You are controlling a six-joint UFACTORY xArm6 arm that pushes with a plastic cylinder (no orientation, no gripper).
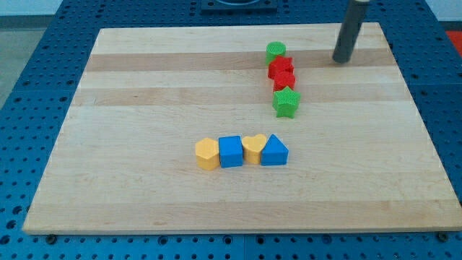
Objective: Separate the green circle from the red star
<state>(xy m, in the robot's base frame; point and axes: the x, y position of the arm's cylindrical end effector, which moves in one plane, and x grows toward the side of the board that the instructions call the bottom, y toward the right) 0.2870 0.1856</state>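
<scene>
The green circle (275, 51) sits near the view's top, right of centre, touching the red star (281, 68) just below it. Another red block (284, 81) lies below the star, and a green star (286, 102) below that, all in one column. My tip (341, 60) is to the right of the green circle and the red star, apart from them by a clear gap.
A row of blocks lies near the board's middle: a yellow hexagon (206, 154), a blue cube (231, 152), a yellow heart (253, 148) and a blue triangle (274, 151). The wooden board (144, 87) ends near my tip at the view's top right.
</scene>
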